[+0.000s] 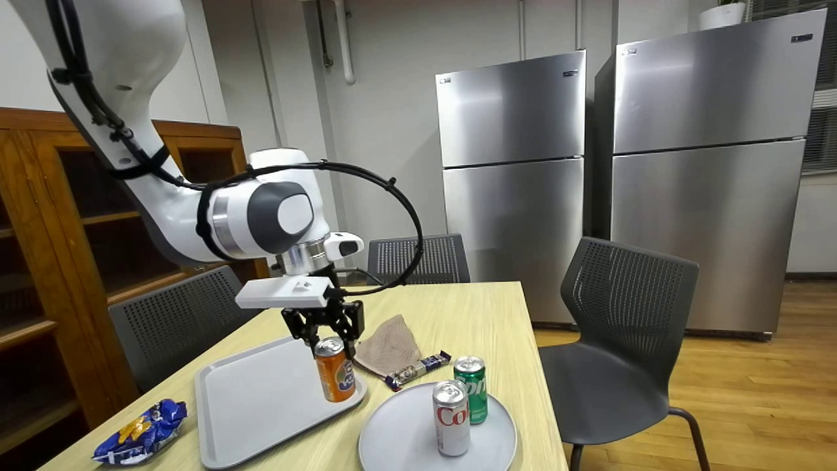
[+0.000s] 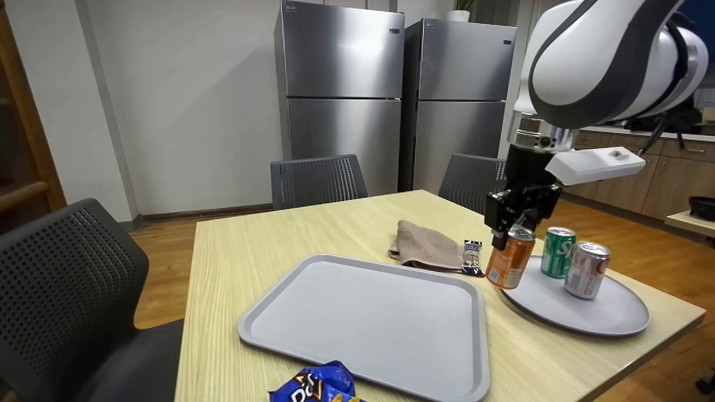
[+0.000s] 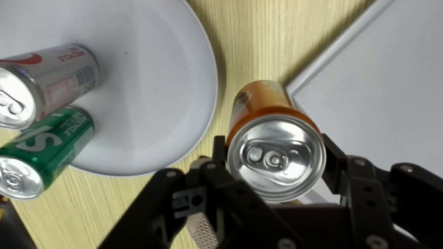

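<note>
My gripper (image 3: 275, 153) is shut on an orange soda can (image 1: 337, 376), one finger on either side of its upper end. In both exterior views the can hangs below the black jaws, leaning a little in an exterior view (image 2: 510, 259). The wrist view shows its silver lid, with its orange body (image 3: 264, 97) over the gap between a round plate (image 3: 166, 86) and the corner of a grey tray (image 3: 377, 86). Its base appears raised off the surface. On the plate stand a green can (image 2: 557, 252) and a silver-white can (image 2: 586, 271), close together.
A brown cloth (image 1: 390, 348) and a wrapped bar (image 1: 418, 370) lie behind the plate and tray. A blue snack bag (image 1: 142, 432) sits at the tray's outer side. Dark chairs (image 1: 621, 340) surround the wooden table (image 2: 234, 251).
</note>
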You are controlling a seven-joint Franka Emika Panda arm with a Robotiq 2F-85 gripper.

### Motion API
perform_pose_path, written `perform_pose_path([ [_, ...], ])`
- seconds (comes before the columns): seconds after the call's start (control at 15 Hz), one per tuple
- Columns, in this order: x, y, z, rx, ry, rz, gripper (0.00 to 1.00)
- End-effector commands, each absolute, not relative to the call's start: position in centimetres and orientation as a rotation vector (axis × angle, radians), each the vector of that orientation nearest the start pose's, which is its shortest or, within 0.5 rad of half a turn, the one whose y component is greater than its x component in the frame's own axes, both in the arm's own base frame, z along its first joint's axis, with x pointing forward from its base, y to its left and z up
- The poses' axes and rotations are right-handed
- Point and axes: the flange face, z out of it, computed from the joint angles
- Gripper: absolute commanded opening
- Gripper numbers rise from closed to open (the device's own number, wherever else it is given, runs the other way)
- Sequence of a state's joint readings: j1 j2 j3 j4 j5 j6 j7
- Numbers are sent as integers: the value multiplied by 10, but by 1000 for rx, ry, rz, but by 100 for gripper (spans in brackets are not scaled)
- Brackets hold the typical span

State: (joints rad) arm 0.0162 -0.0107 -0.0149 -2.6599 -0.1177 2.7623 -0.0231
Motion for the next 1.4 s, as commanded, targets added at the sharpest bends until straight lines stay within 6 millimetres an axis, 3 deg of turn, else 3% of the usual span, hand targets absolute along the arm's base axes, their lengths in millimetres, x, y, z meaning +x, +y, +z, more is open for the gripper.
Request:
perform_pose_path([
  [0.0, 435, 41, 269, -3165, -272, -180, 39],
  [0.53, 427, 120, 264, -3146, -473, -169, 39],
  [1.33, 431, 199, 237, -3143, -617, -116, 39],
])
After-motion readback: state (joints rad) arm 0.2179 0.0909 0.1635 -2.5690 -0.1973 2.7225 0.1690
